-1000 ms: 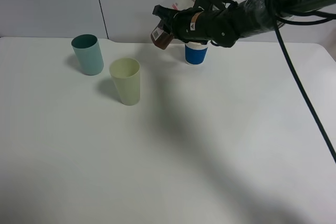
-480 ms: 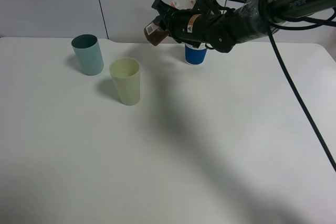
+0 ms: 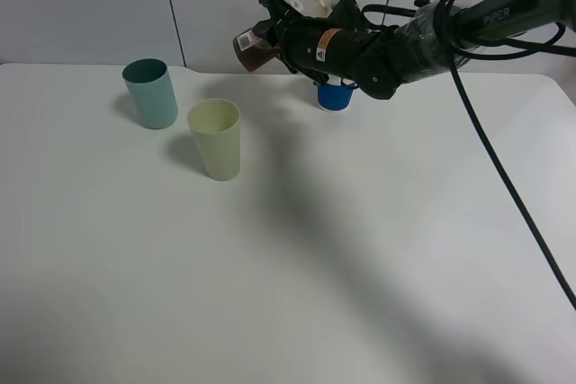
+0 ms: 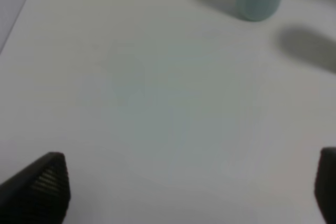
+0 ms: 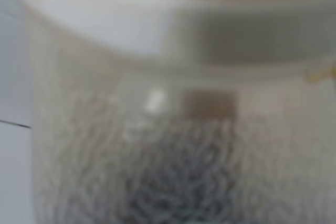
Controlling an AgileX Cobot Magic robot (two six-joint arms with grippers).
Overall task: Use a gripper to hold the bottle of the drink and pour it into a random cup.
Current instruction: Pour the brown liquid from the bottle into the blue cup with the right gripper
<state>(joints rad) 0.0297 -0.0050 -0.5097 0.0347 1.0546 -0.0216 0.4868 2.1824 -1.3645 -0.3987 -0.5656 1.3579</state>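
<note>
1. The right gripper (image 3: 273,35) is clenching the bottle of the drink (image 3: 252,53), tilted in the air, above and beyond the pale green cup (image 3: 215,139).
2. The carry is looking like the step in hand; pouring is calling for bringing the mouth over that cup's rim.

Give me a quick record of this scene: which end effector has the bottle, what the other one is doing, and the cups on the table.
Right end effector: shut on the drink bottle, held tilted in the air above the table
Left end effector: open, holding nothing, above the table
Cups: teal cup, pale yellow-green cup, blue cup partly behind the arm; all upright
Pouring: none visible
</note>
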